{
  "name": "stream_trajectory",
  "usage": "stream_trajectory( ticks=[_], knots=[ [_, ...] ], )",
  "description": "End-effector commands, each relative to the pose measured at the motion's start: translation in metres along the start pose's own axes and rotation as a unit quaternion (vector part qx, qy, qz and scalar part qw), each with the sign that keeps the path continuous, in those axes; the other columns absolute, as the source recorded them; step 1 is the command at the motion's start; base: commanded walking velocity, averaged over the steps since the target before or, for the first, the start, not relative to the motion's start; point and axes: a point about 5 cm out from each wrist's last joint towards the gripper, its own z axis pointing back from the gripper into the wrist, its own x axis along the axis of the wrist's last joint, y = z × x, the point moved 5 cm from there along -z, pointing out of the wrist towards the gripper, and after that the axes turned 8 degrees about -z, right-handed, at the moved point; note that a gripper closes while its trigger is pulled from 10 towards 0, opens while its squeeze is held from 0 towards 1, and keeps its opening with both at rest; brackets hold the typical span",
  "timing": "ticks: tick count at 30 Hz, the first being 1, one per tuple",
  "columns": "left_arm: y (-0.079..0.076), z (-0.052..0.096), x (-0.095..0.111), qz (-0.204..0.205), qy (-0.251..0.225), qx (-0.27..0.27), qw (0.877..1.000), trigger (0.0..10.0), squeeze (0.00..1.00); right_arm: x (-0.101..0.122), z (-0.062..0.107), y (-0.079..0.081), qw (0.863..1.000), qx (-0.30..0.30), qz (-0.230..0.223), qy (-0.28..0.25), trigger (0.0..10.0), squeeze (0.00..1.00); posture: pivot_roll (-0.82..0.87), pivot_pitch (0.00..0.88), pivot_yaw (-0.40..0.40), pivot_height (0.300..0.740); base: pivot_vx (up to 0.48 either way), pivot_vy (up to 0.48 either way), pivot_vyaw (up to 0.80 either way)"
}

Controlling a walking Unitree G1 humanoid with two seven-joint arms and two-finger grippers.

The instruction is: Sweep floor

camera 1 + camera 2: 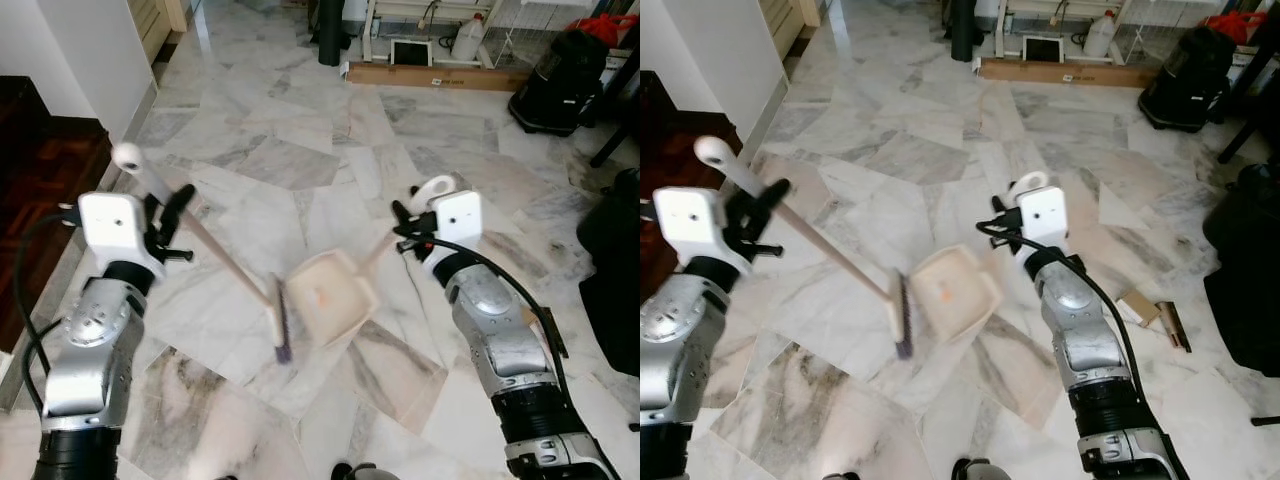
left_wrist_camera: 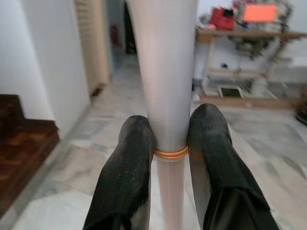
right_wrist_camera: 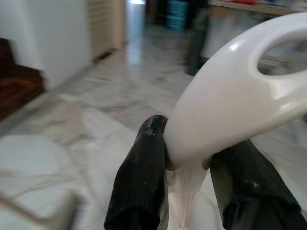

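My left gripper is shut on the pale handle of a small broom, whose dark bristle head hangs just above the marble floor. In the left wrist view the handle stands clamped between the two black fingers. My right gripper is shut on the white looped handle of a cream dustpan. The pan is tilted beside the bristles, to their right, with a small orange speck lying inside it.
A wall corner and dark wooden step lie to the left. A black vacuum-like body, a shelf with a flat cardboard box stand at the back. Brown scraps lie on the floor at right.
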Motion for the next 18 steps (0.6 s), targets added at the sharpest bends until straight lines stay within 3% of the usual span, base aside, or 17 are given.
stream_trajectory(
  ticks=[1,2,5,8,10,12,18],
  knots=[
    [0.009,-0.003,0.029,0.008,-0.055,0.029,0.998,10.0,0.00,0.006,-0.002,-0.002,1.000,-0.016,0.001,-0.014,10.0,0.00,-0.06,0.162,-0.049,0.740,0.000,0.000,0.00],
    [0.019,-0.004,0.042,0.003,-0.077,0.061,0.995,10.0,0.00,0.005,-0.001,-0.007,0.999,-0.042,0.004,-0.019,10.0,0.00,-0.06,0.159,-0.048,0.740,0.000,0.000,0.00],
    [0.022,-0.003,0.042,-0.025,-0.077,0.073,0.994,10.0,0.00,0.005,0.000,-0.012,0.997,-0.072,-0.002,-0.026,10.0,0.00,-0.06,0.151,-0.048,0.740,0.000,0.000,0.00],
    [0.008,0.004,0.019,-0.052,-0.040,0.042,0.997,10.0,0.00,0.003,0.003,-0.018,0.994,-0.104,-0.026,-0.032,10.0,0.00,-0.06,0.143,-0.049,0.740,0.000,0.000,0.00],
    [-0.006,0.014,0.002,-0.034,-0.016,0.031,0.999,10.0,0.00,0.003,0.010,-0.023,0.990,-0.128,-0.039,-0.045,10.0,0.00,-0.05,0.138,-0.051,0.740,0.000,0.000,0.00],
    [-0.008,0.015,-0.001,-0.032,-0.012,0.031,0.999,10.0,0.00,0.003,0.011,-0.024,0.989,-0.133,-0.041,-0.048,10.0,0.00,-0.05,0.138,-0.051,0.740,0.000,0.000,0.00],
    [-0.033,0.036,-0.036,0.006,0.045,-0.006,0.999,10.0,0.00,-0.005,0.021,-0.036,0.978,-0.191,-0.061,-0.054,10.0,0.00,-0.06,0.114,-0.047,0.740,0.000,0.000,0.00]
  ],
)
